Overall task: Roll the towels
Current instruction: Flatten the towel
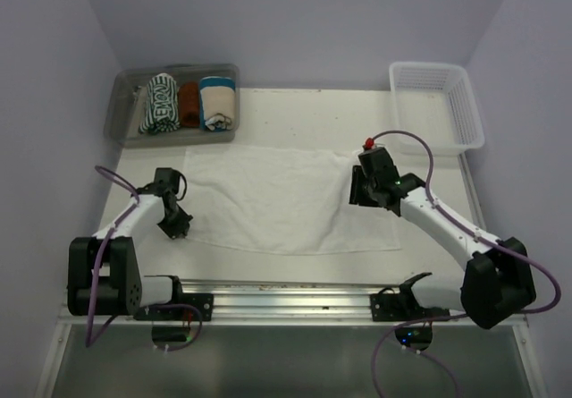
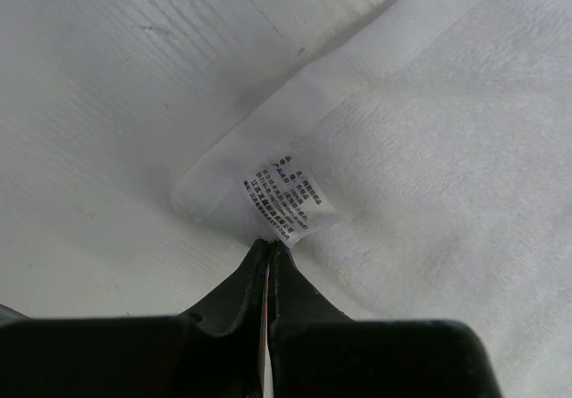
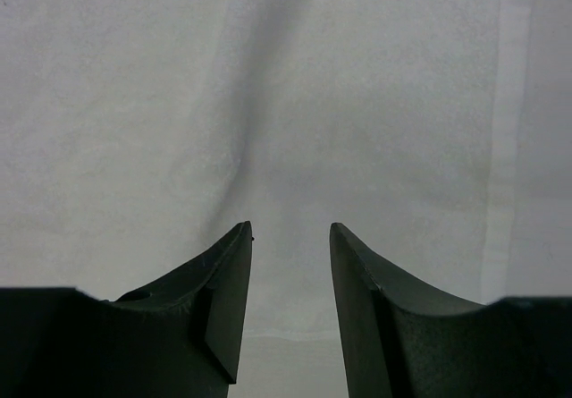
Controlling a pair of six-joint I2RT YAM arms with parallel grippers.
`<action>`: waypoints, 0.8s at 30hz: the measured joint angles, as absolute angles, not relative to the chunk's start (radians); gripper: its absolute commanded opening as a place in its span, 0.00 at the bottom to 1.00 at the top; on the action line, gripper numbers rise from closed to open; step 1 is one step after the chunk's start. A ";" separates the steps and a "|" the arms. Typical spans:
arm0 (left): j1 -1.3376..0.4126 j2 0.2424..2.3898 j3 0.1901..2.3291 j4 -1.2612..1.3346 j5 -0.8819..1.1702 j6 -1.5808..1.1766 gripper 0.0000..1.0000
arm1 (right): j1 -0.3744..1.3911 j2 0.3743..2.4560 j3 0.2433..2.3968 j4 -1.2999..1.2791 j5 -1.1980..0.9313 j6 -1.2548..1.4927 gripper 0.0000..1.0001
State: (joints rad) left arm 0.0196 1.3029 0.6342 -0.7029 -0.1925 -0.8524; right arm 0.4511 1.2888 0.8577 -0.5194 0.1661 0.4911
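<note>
at the near left of the table, the left gripper is pinched shut on a corner of the white towel, right at its care label. the towel lies spread flat across the middle of the table. above its right edge the right gripper hovers with jaws partway apart, gripping nothing. at the far left, the green-and-white striped towel sits rolled in a clear bin. by the look of it, the striped one is done and the white one's roll is only beginning; next the right gripper likely must take the other near corner so both can turn the edge over evenly.
</note>
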 measured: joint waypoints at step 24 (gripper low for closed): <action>0.020 1.155 0.773 -0.693 -0.133 -0.709 0.00 | 0.137 0.942 0.554 -0.738 0.128 0.828 0.37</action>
State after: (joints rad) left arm 0.0196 1.1553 0.7727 -0.6933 -0.1333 -0.7094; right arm 0.1371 0.9424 0.5545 -0.7376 0.1280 0.8280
